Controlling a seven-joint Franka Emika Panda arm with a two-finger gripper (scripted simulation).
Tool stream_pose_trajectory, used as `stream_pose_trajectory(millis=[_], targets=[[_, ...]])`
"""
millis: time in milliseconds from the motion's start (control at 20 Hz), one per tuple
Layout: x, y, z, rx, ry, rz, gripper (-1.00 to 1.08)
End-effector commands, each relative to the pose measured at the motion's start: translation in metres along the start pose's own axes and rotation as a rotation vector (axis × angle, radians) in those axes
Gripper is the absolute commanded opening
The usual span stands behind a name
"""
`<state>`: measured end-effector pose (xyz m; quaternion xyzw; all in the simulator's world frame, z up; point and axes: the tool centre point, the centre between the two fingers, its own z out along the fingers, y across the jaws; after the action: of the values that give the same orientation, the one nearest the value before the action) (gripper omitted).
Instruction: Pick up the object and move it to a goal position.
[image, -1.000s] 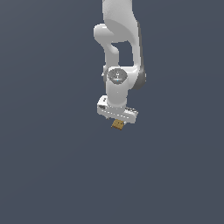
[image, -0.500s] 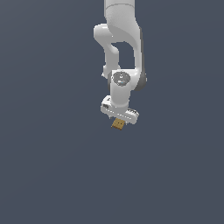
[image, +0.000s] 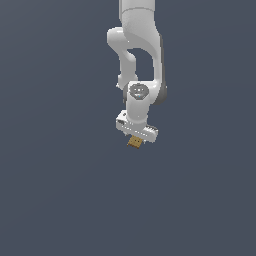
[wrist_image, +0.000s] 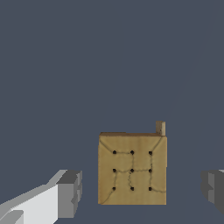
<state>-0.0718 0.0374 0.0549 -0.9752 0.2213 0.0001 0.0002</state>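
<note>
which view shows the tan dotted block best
The wrist view: the block fills much of it, its grid of dark dots plain, with gaps to both fingers. The exterior view shows only a small tan patch under the gripper.

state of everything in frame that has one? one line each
gripper: open; fingers stand on either side of the block with a visible gap on both sides, not touching it.
block: not gripped; dotted face toward the wrist camera, sitting between the fingers. Whether it rests on the surface cannot be told from either view.
arm: reaching down, wrist above the block in the exterior view.
</note>
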Motion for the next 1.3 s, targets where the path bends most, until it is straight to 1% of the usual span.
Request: stream_pose_trajectory(millis=[0, 300, 600, 650, 1250], targets=[[-0.001, 0.000, 0.008, 0.000, -0.001, 0.001, 1.00], [-0.001, 0.001, 0.035, 0.000, 0.000, 0.003, 1.00], [-0.001, 0.000, 0.044, 0.000, 0.000, 0.003, 1.00], [-0.001, 0.000, 0.044, 0.000, 0.000, 0.003, -1.00], [-0.001, 0.000, 0.042, 0.000, 0.000, 0.003, -1.00]])
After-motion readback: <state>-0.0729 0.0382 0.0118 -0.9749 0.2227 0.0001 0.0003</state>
